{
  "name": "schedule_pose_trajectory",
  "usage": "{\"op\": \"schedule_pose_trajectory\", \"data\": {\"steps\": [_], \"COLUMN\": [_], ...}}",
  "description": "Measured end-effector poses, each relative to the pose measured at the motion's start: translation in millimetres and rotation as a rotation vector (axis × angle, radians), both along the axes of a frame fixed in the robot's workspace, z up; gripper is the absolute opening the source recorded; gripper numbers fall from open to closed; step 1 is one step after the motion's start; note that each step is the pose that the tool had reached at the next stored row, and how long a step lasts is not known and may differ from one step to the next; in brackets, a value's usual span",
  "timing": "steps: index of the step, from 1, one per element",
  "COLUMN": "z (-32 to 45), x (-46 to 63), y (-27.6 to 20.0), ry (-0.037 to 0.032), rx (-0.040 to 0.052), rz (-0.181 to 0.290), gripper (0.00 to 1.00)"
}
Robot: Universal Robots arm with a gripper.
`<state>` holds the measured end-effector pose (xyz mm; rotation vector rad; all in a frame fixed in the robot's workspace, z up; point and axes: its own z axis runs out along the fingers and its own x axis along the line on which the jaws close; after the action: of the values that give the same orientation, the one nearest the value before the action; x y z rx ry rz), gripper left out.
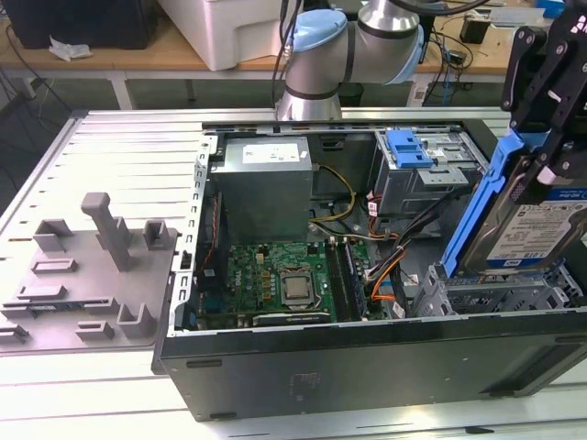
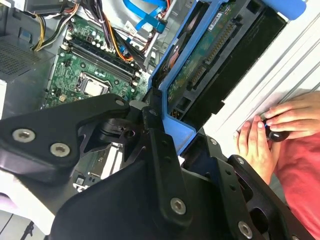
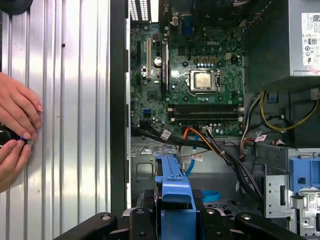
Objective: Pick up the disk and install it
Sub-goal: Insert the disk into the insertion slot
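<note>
The disk is a silver drive with a white and blue label in a blue carrier. It hangs steeply tilted over the metal drive cage at the exterior view's right end of the open computer case. My black gripper is shut on the carrier's upper end. In the second wrist view the disk's green circuit-board underside faces the camera, and the gripper clamps the blue frame. In the first wrist view the carrier shows edge-on between the fingers.
The case holds a motherboard, a power supply, cable bundles and another blue carrier in an upper bay. A grey fixture lies at the exterior view's left. A person's hands rest on the ribbed table beside the case.
</note>
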<state>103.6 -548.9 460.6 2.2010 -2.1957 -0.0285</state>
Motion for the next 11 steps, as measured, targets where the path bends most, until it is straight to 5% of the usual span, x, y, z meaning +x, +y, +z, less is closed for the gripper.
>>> {"op": "schedule_pose_trajectory", "data": {"steps": [11], "z": [-4.4], "x": [3.0], "y": [6.9], "ry": [-0.0001], "rx": [0.0], "rz": [0.0], "gripper": [0.37]}}
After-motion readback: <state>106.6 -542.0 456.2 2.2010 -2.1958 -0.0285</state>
